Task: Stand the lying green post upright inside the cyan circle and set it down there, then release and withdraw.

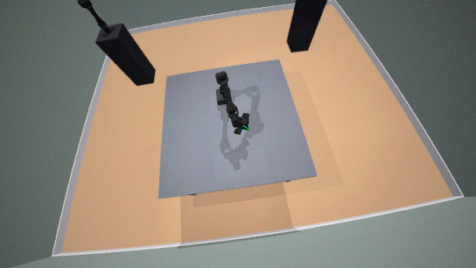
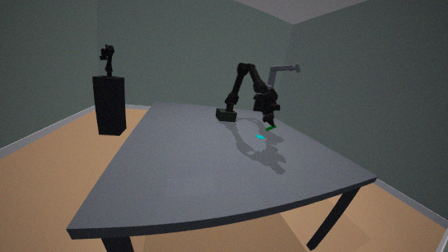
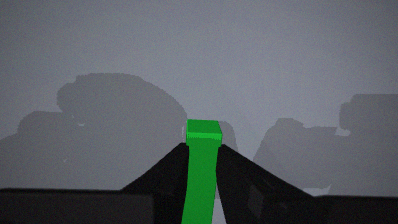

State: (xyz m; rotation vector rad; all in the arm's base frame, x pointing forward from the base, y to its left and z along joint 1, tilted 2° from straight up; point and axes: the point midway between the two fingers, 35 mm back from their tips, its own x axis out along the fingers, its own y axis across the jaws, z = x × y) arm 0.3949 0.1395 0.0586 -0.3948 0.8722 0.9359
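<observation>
My gripper (image 3: 201, 151) (image 2: 268, 124) (image 1: 241, 128) is shut on the green post (image 3: 202, 170) (image 2: 270, 128) (image 1: 246, 128). In the wrist view the post runs straight out between the two black fingers, its square end facing the grey table (image 3: 250, 50). In the exterior view the post hangs tilted from the fingers, a little above the table. The cyan circle (image 2: 259, 137) lies flat on the table just below and to the left of the post. The circle does not show in the wrist view. In the top view a bit of it shows beside the gripper.
The arm's base (image 2: 226, 114) (image 1: 220, 98) stands near the back of the table (image 2: 185, 165) (image 1: 197, 153). A black pedestal with another robot arm on it stands on the floor at the left. A second dark pillar (image 1: 305, 24) stands at the back right.
</observation>
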